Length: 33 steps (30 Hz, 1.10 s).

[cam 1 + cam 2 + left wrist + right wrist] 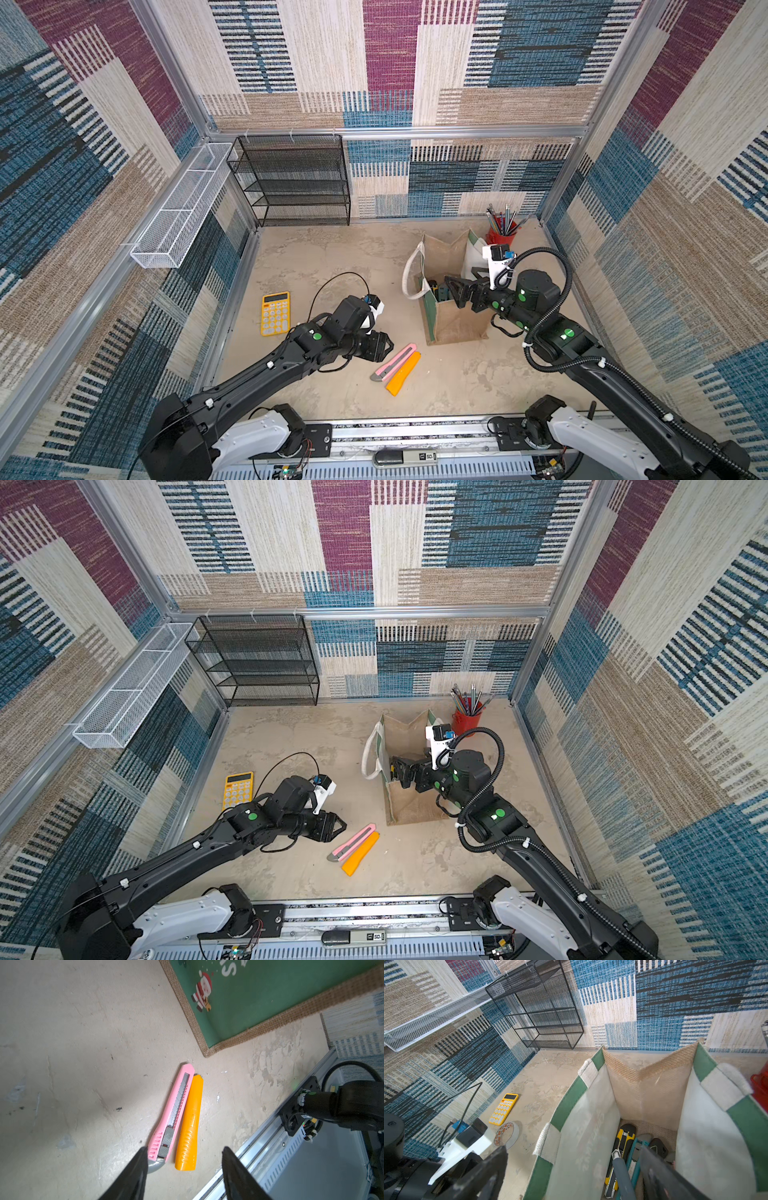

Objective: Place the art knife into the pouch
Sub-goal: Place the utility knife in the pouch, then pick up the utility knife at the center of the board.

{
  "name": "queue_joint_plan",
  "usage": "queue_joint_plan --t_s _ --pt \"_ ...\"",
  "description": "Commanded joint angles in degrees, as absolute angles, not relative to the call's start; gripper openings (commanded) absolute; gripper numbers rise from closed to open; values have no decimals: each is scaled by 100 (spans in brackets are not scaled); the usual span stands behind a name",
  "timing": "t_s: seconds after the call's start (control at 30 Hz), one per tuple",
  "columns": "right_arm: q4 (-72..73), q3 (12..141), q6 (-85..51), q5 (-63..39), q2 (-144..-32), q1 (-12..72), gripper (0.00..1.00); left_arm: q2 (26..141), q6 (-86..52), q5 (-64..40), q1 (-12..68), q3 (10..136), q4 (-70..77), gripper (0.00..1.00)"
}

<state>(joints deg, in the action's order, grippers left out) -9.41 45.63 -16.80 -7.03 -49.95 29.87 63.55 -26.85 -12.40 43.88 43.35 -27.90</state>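
A pink art knife point(174, 1113) with a snap-off blade lies on the table, and an orange knife point(190, 1124) touches its side. In both top views they lie near the front of the pouch, pink point(395, 360) and orange point(404, 374). My left gripper point(185, 1150) is open well above the table to the left of them and holds nothing. The pouch point(457, 324) stands upright with its mouth open, its green Christmas panel point(249, 1001) facing the left arm. My right gripper point(571, 1154) is open wide astride the pouch's green-trimmed wall point(566, 1097), one finger outside and one inside. Several knives point(623, 1147) lie in the bottom.
A yellow calculator point(275, 312) lies left of the left arm, with a tape roll point(506, 1133) near it. A red pencil cup point(500, 235) stands behind the pouch. A black mesh shelf point(295, 183) and a white wire basket point(178, 208) line the back left.
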Motion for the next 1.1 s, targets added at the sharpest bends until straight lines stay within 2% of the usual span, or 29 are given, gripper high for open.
queue_joint_plan --t_s 0.0,0.67,1.07 --pt "-560 4496 -1838 -745 -4910 2993 100 6410 -2700 -1187 4453 4240 -2786 58" --pt "-544 4474 -1925 -553 -5159 2984 100 7118 -2975 -812 4958 3938 -2949 52" --pt "-674 4616 -1918 -476 -5326 2982 99 7759 -3014 -232 5382 4147 -3278 46"
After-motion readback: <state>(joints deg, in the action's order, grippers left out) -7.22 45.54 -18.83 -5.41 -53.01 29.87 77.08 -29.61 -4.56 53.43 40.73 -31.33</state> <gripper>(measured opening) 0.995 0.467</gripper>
